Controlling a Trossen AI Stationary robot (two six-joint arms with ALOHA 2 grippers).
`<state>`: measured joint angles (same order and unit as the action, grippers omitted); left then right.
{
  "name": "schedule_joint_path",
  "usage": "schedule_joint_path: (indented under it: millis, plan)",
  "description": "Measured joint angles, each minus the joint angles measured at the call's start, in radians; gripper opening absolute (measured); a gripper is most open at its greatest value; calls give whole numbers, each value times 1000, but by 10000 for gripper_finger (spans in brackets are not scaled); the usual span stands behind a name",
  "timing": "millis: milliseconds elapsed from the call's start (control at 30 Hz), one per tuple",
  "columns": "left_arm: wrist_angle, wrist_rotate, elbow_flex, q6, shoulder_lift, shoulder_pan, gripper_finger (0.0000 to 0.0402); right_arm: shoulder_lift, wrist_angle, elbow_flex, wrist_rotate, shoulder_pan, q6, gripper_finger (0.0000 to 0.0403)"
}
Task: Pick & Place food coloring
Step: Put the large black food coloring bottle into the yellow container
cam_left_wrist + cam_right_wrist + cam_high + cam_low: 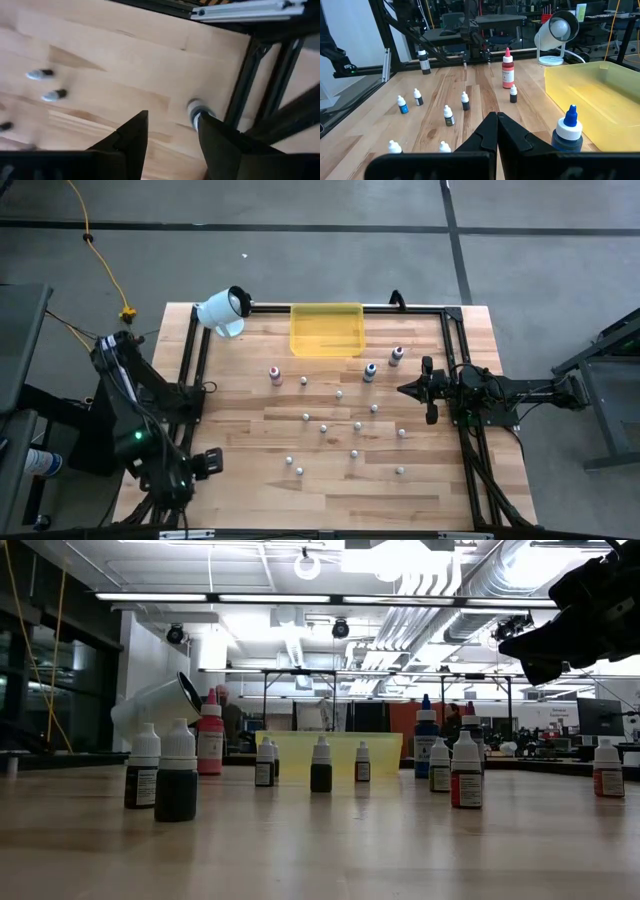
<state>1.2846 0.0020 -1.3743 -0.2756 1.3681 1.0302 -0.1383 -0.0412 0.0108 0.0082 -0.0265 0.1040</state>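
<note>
1. Saw the left claw [213, 462] raised over the table's [250, 505] near left corner in the overhead view, fingers set fairly wide with bare wood between them and nothing gripped.
2. Noted in the left wrist view [172, 116] a white-capped bottle [193, 107] just beside the tip of one finger, close to a black frame post [245, 90]; could not tell whether touching.
3. Found a white cylinder [222, 310] tilted on its stand at the far left corner of the table, open end facing the tray.
4. Spotted the pink bottle [275, 375] upright on the wood, near the tray's left corner and apart from the rest.
5. Saw the yellow tray [326, 330] against the far edge, nothing in it.
6. Counted about a dozen small bottles [323, 428] scattered upright across the middle of the table, all apart from one another and all outside the tray.
7. Found the blue bottle [370, 371] and the purple bottle [396, 356] standing near each other, just off the tray's near right corner.
8. Saw the right claw [403, 389] pointing in from the right side, fingers pressed together on nothing [496, 116], raised above the table in the level view [515, 645], near the blue bottle [568, 131].
</note>
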Motion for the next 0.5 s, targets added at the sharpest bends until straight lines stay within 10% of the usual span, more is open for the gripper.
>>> schedule_joint_path:
  millis: [500]
  plan:
    - [17, 6, 64, 287, 42, 116, 161, 0, 0, 0, 0, 0, 0, 0]
